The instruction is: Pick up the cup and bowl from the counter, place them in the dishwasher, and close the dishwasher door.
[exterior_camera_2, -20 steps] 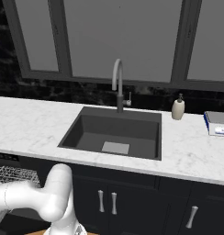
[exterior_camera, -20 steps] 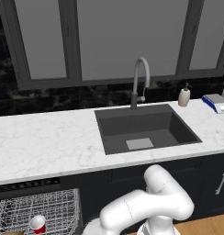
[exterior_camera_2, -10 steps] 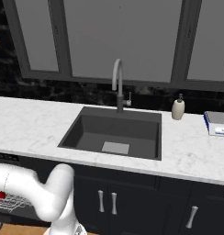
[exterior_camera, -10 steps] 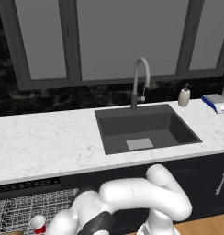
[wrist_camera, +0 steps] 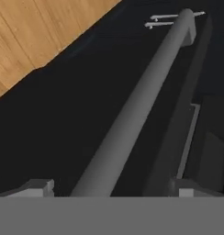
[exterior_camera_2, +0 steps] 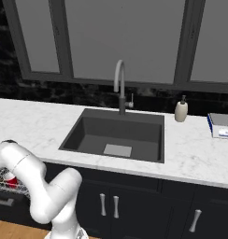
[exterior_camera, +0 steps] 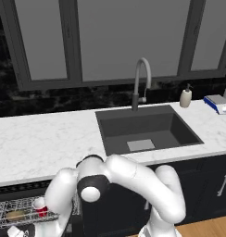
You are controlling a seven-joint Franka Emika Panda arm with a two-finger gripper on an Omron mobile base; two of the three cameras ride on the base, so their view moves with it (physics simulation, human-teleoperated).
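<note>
Cup (exterior_camera: 40,206) upright in dishwasher (exterior_camera: 22,215) rack, bowl (exterior_camera: 15,215) beside it, claw (wrist_camera: 109,186) open – straddling door handle (wrist_camera: 141,96)

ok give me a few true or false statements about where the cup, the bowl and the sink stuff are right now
1. The cup stands in the dishwasher's wire rack. True.
2. The bowl sits on the counter beside the sink. False: it lies in the rack next to the cup.
3. The soap dispenser stands to the right of the faucet. True.
4. The sink is full of dishes. False: its basin is bare.
5. The hand view looks along a grey bar handle on a dark panel. True.
</note>
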